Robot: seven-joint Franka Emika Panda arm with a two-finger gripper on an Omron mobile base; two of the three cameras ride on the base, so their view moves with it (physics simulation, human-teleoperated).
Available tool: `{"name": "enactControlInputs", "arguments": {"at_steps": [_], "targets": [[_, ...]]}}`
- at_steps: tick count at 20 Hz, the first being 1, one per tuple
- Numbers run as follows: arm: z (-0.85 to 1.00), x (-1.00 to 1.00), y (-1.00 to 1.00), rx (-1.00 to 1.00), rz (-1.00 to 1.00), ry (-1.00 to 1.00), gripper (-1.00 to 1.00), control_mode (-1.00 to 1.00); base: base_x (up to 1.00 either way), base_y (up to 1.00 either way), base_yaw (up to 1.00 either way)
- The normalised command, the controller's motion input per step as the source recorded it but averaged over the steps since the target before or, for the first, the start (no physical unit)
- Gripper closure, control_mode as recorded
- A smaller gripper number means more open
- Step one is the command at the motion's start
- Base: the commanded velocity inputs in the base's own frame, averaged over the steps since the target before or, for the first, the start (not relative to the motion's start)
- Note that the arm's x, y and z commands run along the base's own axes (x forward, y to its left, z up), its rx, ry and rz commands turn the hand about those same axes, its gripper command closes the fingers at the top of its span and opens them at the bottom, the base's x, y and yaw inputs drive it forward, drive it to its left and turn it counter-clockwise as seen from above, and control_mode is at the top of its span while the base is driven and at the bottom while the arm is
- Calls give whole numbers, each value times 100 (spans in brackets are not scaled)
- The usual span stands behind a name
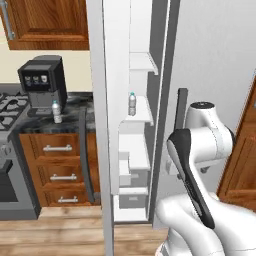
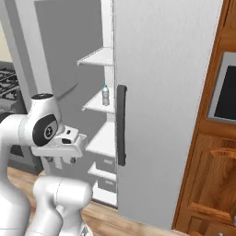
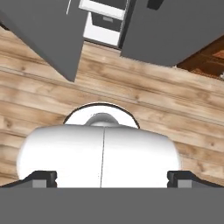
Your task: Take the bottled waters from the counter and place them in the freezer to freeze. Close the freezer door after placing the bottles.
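Note:
One bottled water point(image 1: 57, 112) stands on the dark counter point(image 1: 75, 111) just right of the coffee machine. A second bottled water point(image 1: 132, 103) point(image 2: 105, 95) stands upright on a white shelf inside the freezer point(image 1: 140, 116) point(image 2: 102, 105). The freezer door point(image 1: 98, 125) point(image 2: 60, 55) is swung wide open, edge-on in the left base view. My gripper point(image 2: 60, 161) point(image 3: 111, 177) hangs in front of the freezer, pointing down at the floor over my own base. It is open, with nothing between its fingers.
A black coffee machine point(image 1: 43, 82) sits on the counter beside a gas stove point(image 1: 10, 107). The neighbouring grey door point(image 2: 166, 92) is closed, its dark bar handle point(image 2: 121, 125) near my arm. Wooden cabinets point(image 2: 212, 175) stand to the right. Wood floor point(image 3: 144, 96) lies below.

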Motion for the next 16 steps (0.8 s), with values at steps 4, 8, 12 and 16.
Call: {"name": "enactControlInputs", "arguments": {"at_steps": [4, 8, 12, 16], "targets": [[0, 0, 0, 0, 0, 0, -100, 100, -44, 69, -3], [0, 0, 0, 0, 0, 0, -100, 100, -44, 86, -6], [0, 0, 0, 0, 0, 0, -100, 100, -10, 100, -10], [0, 0, 0, 0, 0, 0, -100, 100, 0, 100, -13]]}}
